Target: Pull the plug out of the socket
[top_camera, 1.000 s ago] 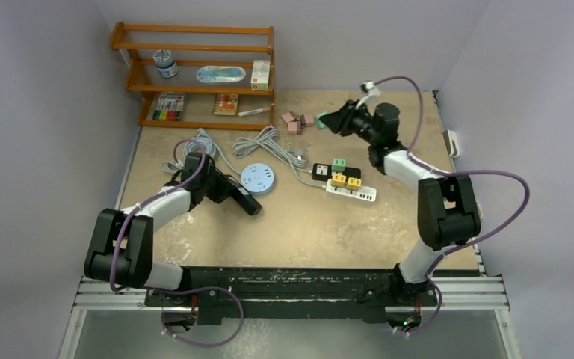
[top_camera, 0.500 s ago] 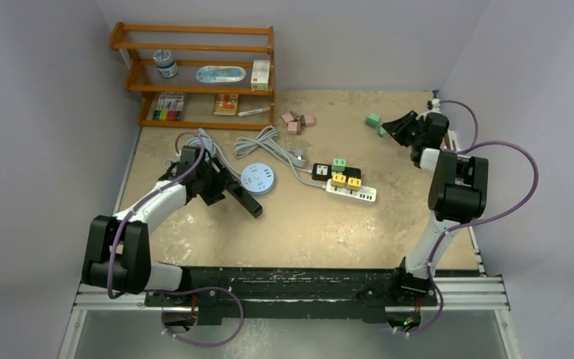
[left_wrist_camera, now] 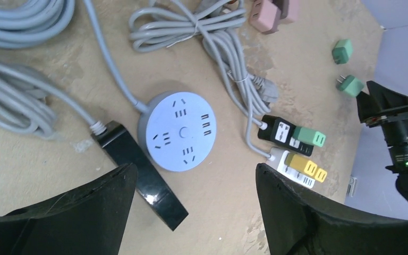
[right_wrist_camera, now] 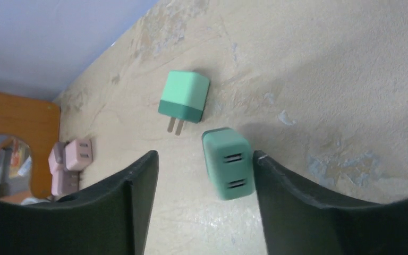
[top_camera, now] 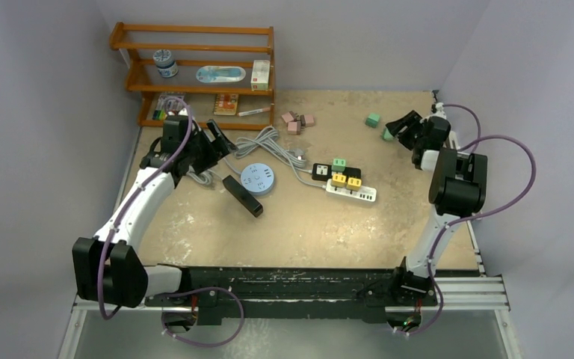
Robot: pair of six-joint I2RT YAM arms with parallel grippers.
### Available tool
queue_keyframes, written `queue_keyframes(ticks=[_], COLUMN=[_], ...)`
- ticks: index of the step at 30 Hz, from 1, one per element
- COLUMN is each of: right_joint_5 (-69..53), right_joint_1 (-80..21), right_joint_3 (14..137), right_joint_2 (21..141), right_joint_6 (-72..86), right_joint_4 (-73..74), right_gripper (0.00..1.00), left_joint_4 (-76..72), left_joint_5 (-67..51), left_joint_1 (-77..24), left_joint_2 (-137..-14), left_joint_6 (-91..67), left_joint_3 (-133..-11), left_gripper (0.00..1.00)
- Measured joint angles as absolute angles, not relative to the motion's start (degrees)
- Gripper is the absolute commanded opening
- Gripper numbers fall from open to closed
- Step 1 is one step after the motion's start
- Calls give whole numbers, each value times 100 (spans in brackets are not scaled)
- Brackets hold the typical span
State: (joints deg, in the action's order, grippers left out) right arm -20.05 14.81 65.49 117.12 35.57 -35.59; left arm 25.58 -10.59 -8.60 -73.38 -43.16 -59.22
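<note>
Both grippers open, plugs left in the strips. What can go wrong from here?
1. The loose green plug lies between the right gripper's open fingers, near one; withdrawing may knock it away.
2. The white strip lies loose, nothing holding it; pulling its yellow plugs could lift the strip too.
3. Grey cables beside the strips could snag a finger.

Two arms, same build: left arm (top_camera: 139, 196) and right arm (top_camera: 456, 184), white tubular links between chunky black joint housings. Purple cable (top_camera: 528, 173) loops loosely along each, base to wrist. Fingers (left_wrist_camera: 319, 223) matte black, broad, curved inner edges. Bases on black bar (top_camera: 291, 278) over aluminium rail (top_camera: 105, 298)
</note>
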Motion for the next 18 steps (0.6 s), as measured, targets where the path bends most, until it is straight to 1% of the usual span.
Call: queue_keyframes(ticks=[1,2,3,6,9,11,13,15,17,18], right_joint_5=[-1994,-1984,-1896,-1704,-1594,-1732,-2067,-2436,-2541,-2517], right_joint_1=[1466,1448,1413,1160,593,80,-272,-432,-438,-454], right_joint_3=[6449,6296,6042,5223,4637,4379,4292,4213,4191,4195], right_joint_2=[11655,11566,11380,10545,9607,9067,8820,8670,8621,8613], right_joint_6=[3505,3424,3308,2849,2123,1643,1321,976,652,416], right_joint_4=[-3684,-3865,-4062,-4397,-4827,-5109,-5262,-5262,-4925,-4525], right_gripper=[96,99,100,100,100,95,89,86,85,84], left_joint_4=[2512,2445,2357,2095,1715,1557,1411,1297,1192,1127], left_joint_5=[-1094,-1138,-1203,-1444,-1682,-1737,-1761,-1776,-1782,-1785], left_joint_1=[-860,-858,-858,-860,-902,-1000,-1157,-1343,-1529,-1614], left_joint_2=[-7360,-7397,-7450,-7671,-7905,-8055,-8200,-8361,-8530,-8608], left_joint_6=[-4292,-4287,-4289,-4388,-4541,-4611,-4654,-4705,-4757,-4790], left_joint_3=[-5966,-5992,-5996,-5983,-5931,-5929,-5931,-5935,-5935,-5935], left_gripper=[82,82,82,83,84,84,84,85,85,85])
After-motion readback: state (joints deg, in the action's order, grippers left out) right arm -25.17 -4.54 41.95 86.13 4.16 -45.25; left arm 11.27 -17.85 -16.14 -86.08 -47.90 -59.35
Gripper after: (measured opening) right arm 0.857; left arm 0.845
